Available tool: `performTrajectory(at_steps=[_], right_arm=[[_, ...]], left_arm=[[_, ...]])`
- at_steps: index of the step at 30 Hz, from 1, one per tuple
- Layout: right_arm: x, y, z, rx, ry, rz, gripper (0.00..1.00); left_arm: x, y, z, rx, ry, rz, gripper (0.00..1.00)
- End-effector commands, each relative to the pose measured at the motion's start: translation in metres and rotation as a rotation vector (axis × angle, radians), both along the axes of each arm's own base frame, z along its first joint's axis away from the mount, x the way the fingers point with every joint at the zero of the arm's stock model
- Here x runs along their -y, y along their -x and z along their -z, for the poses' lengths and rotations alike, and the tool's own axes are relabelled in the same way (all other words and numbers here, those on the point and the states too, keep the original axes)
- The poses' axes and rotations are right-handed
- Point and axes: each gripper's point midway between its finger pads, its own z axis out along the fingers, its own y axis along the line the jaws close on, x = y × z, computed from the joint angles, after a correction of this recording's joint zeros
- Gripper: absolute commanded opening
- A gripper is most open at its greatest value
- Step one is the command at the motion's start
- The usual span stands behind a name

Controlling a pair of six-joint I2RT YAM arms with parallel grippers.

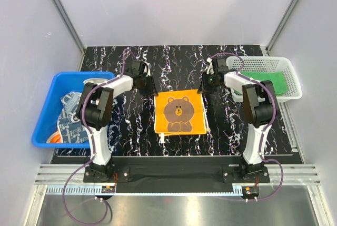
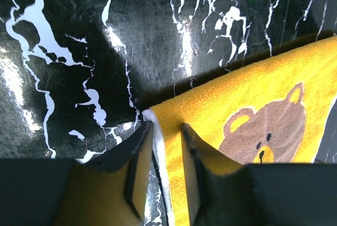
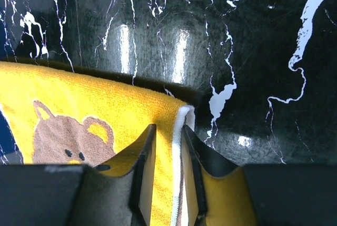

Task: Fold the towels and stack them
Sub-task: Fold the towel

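An orange-yellow towel [image 1: 180,112] with a brown bear printed on it lies flat in the middle of the black marbled table. My left gripper [image 1: 149,89] is down at its far left corner. In the left wrist view that gripper [image 2: 166,126] is open, its jaws straddling the towel [image 2: 237,94] along its white-hemmed edge. My right gripper [image 1: 205,87] is at the far right corner. In the right wrist view it [image 3: 169,127] is open but narrow, with the towel [image 3: 95,99] hem between the fingers. A green towel [image 1: 266,81] lies in the basket. A white and navy towel [image 1: 71,113] lies in the bin.
A blue plastic bin [image 1: 45,105] stands at the left edge of the table with cloths in it. A white mesh basket [image 1: 293,71] stands at the back right. Grey walls close in the back and both sides.
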Motion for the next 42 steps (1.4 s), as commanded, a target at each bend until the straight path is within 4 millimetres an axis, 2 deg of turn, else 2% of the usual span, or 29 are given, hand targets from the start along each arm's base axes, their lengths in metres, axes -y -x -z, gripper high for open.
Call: performTrajectory(at_steps=[1, 4, 5, 6, 7, 9, 13, 15, 16, 17, 18, 19, 20, 21, 23, 24, 25, 27, 28, 30, 31, 34, 35, 37, 38, 39, 41, 42], right_arm=[[-0.006, -0.016, -0.014, 0.051, -0.027, -0.008, 0.31], [-0.007, -0.017, -0.017, 0.055, -0.027, -0.013, 0.2], [-0.006, -0.018, -0.018, 0.056, -0.02, -0.01, 0.1], [-0.004, -0.019, -0.019, 0.06, -0.01, -0.008, 0.05], [-0.002, -0.021, -0.026, 0.072, 0.004, -0.002, 0.0], [0.001, -0.023, -0.036, 0.092, 0.015, 0.003, 0.0], [0.002, -0.03, -0.088, 0.199, 0.007, 0.011, 0.0], [0.003, -0.033, -0.112, 0.248, 0.002, 0.018, 0.0], [0.004, -0.034, -0.137, 0.3, -0.009, 0.021, 0.0], [0.003, -0.034, -0.15, 0.326, -0.015, 0.024, 0.0], [0.003, -0.033, -0.162, 0.353, -0.022, 0.023, 0.0], [0.004, -0.032, -0.189, 0.415, -0.038, 0.025, 0.0], [0.004, -0.03, -0.201, 0.444, -0.047, 0.028, 0.0], [0.004, -0.027, -0.224, 0.5, -0.066, 0.029, 0.0], [0.005, -0.02, -0.243, 0.545, -0.08, 0.029, 0.0], [0.005, -0.014, -0.261, 0.59, -0.096, 0.03, 0.0], [0.007, -0.01, -0.268, 0.611, -0.103, 0.03, 0.0], [0.007, 0.002, -0.283, 0.664, -0.124, 0.022, 0.0], [0.007, 0.006, -0.286, 0.68, -0.132, 0.017, 0.0], [0.007, 0.021, -0.291, 0.722, -0.154, 0.004, 0.0], [0.008, 0.026, -0.293, 0.734, -0.16, 0.005, 0.0], [0.013, 0.048, -0.29, 0.739, -0.162, 0.007, 0.0], [0.013, 0.054, -0.289, 0.733, -0.165, 0.008, 0.0], [0.018, 0.075, -0.289, 0.729, -0.169, 0.014, 0.0], [0.019, 0.083, -0.29, 0.723, -0.183, 0.027, 0.0], [0.023, 0.098, -0.293, 0.725, -0.19, 0.039, 0.0], [0.023, 0.115, -0.296, 0.713, -0.232, 0.059, 0.0], [0.026, 0.127, -0.296, 0.713, -0.249, 0.074, 0.0]], left_arm=[[0.007, -0.001, -0.001, 0.016, 0.041, 0.005, 0.29], [0.008, -0.002, -0.001, 0.018, 0.048, 0.004, 0.11], [0.01, -0.005, -0.006, 0.029, 0.054, 0.006, 0.06], [0.01, -0.005, -0.007, 0.026, 0.054, 0.007, 0.0], [0.01, -0.007, -0.011, 0.031, 0.053, 0.009, 0.0], [0.011, -0.013, -0.025, 0.058, 0.051, 0.011, 0.0], [0.009, -0.028, -0.064, 0.146, 0.041, 0.001, 0.0], [0.01, -0.034, -0.098, 0.216, 0.055, 0.008, 0.0], [0.01, -0.035, -0.109, 0.241, 0.06, 0.009, 0.0], [0.009, -0.037, -0.12, 0.265, 0.063, 0.008, 0.0], [0.008, -0.036, -0.14, 0.311, 0.073, 0.006, 0.0], [0.01, -0.035, -0.151, 0.335, 0.084, 0.012, 0.0], [0.01, -0.035, -0.162, 0.367, 0.092, 0.016, 0.0], [0.007, -0.032, -0.179, 0.405, 0.098, 0.011, 0.0], [0.006, -0.027, -0.192, 0.439, 0.109, 0.011, 0.0], [0.005, -0.024, -0.197, 0.449, 0.114, 0.012, 0.0], [0.005, -0.019, -0.211, 0.481, 0.127, 0.016, 0.0], [0.006, -0.011, -0.217, 0.508, 0.14, 0.026, 0.0], [0.007, -0.004, -0.229, 0.541, 0.152, 0.035, 0.0], [0.012, 0.007, -0.233, 0.572, 0.15, 0.057, 0.0], [0.012, 0.015, -0.244, 0.605, 0.153, 0.066, 0.0], [0.017, 0.033, -0.248, 0.623, 0.138, 0.088, 0.0], [0.02, 0.046, -0.256, 0.634, 0.14, 0.103, 0.0], [0.02, 0.061, -0.26, 0.635, 0.138, 0.1, 0.0], [0.024, 0.079, -0.267, 0.64, 0.149, 0.123, 0.0], [0.024, 0.086, -0.268, 0.638, 0.14, 0.118, 0.0], [0.027, 0.11, -0.266, 0.594, 0.131, 0.123, 0.0], [0.021, 0.115, -0.27, 0.597, 0.125, 0.097, 0.0]])
